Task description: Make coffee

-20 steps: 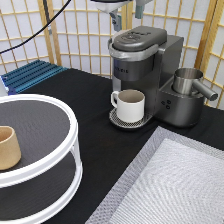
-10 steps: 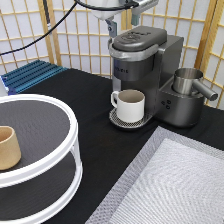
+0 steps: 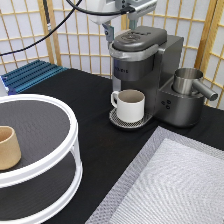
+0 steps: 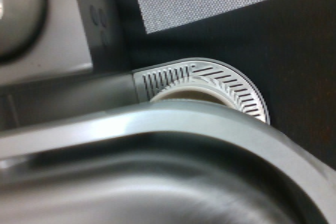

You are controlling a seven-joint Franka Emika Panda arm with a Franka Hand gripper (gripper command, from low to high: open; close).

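Note:
The coffee pod is out of view in both views. The grey coffee machine (image 3: pixel 150 65) stands at the exterior view's top middle with its lid (image 3: pixel 137 39) down. A white handled mug (image 3: pixel 130 105) sits on the round drip tray (image 3: pixel 116 120) under the spout. My gripper (image 3: pixel 120 27) hangs just over the lid's back left edge, open, with one finger (image 3: pixel 107 32) down beside the lid and nothing between the fingers. The wrist view looks straight down on the lid (image 4: pixel 165 165), with the drip tray (image 4: pixel 225 85) and a sliver of mug rim (image 4: pixel 184 95) past it.
A white two-tier round rack (image 3: pixel 50 150) fills the exterior view's left, with a tan handleless cup (image 3: pixel 7 147) on its top shelf. A steel frother jug (image 3: pixel 190 82) sits on the machine's right side. A grey mat (image 3: pixel 175 185) lies at the bottom right.
The gripper has shifted a little, still just over the machine's lid. The mug, the rack and the cup have stayed put.

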